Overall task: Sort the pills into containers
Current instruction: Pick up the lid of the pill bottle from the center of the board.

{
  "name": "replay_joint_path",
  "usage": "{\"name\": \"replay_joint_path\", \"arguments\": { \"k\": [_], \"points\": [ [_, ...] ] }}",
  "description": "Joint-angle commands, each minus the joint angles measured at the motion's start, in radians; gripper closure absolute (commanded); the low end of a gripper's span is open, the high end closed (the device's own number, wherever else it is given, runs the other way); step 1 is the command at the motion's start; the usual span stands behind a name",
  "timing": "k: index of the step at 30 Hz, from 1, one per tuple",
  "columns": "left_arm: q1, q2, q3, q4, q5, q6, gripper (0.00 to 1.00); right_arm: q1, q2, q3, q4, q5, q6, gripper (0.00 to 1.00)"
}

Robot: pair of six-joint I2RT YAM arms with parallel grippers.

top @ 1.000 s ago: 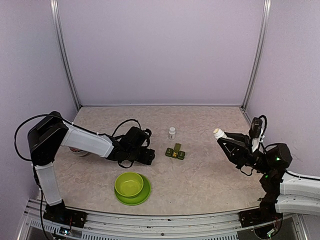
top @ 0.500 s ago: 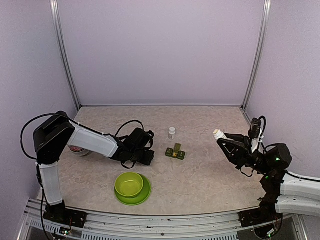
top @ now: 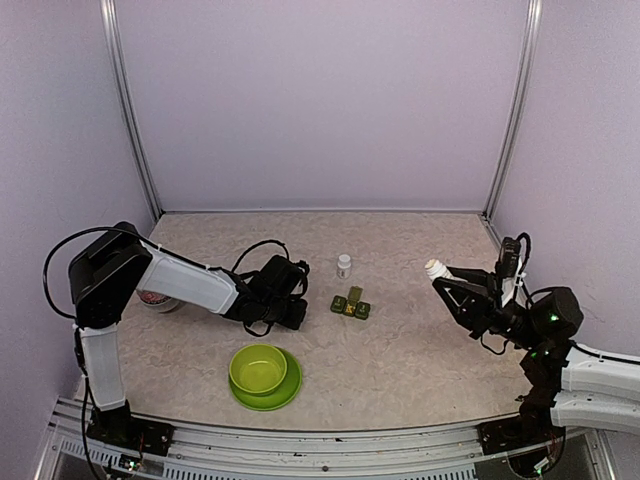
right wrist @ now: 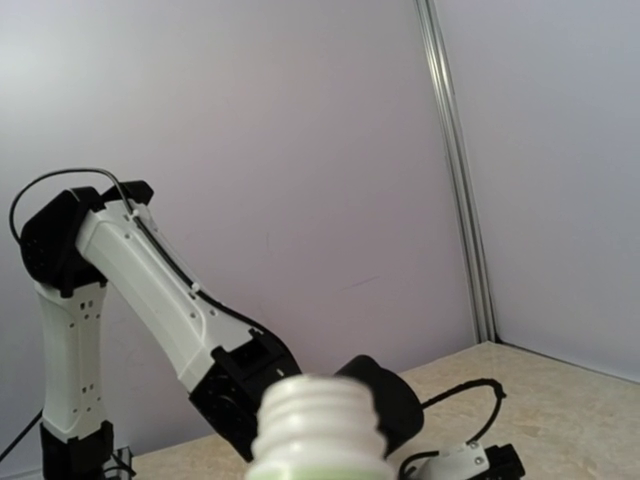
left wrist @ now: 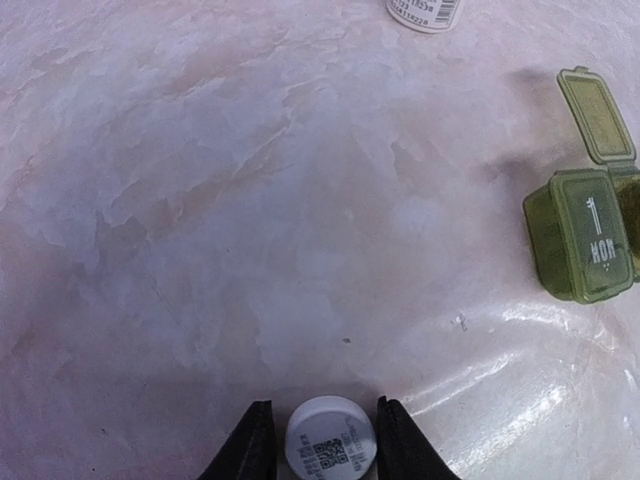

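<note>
Left gripper [left wrist: 322, 415], closed on a small round white cap [left wrist: 330, 447] bearing a printed code, has come no nearer the dark green three-compartment pill box [left wrist: 585, 235], which sits on the marbled table [left wrist: 250, 200] with one lid flipped up. Right gripper [top: 452, 282] keeps an uncapped white plastic bottle [top: 434, 267] raised, well apart from the box; pouring seems done.

Lilac walls [top: 320, 100], marbled beige table [top: 400, 340].

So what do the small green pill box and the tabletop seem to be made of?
The small dark green pill box: likely translucent moulded plastic, slightly glossy; light passes through its walls and hinged lid. The marbled pale tabletop: probably laminate or polished stone-look sheet; veined print, soft glare patches.
</note>
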Motion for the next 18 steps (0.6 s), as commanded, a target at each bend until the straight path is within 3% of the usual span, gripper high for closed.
{"name": "replay_joint_path", "arguments": {
  "k": [1, 6, 12, 18],
  "points": [
    [-0.007, 0.021, 0.017, -0.021, 0.018, 0.003, 0.72, -0.015, -0.011, 0.001, -0.008, 0.01, -0.011, 0.99],
    [-0.008, 0.011, 0.015, -0.022, 0.028, -0.003, 0.81, -0.017, -0.014, 0.0, -0.014, 0.009, -0.011, 0.99],
    [-0.009, -0.04, 0.015, -0.02, 0.069, -0.014, 0.82, -0.018, -0.006, 0.016, -0.041, -0.013, -0.029, 0.99],
    [-0.012, -0.155, 0.02, 0.03, 0.213, -0.023, 0.82, -0.018, 0.011, 0.037, -0.056, -0.049, -0.047, 0.98]
  ]
}}
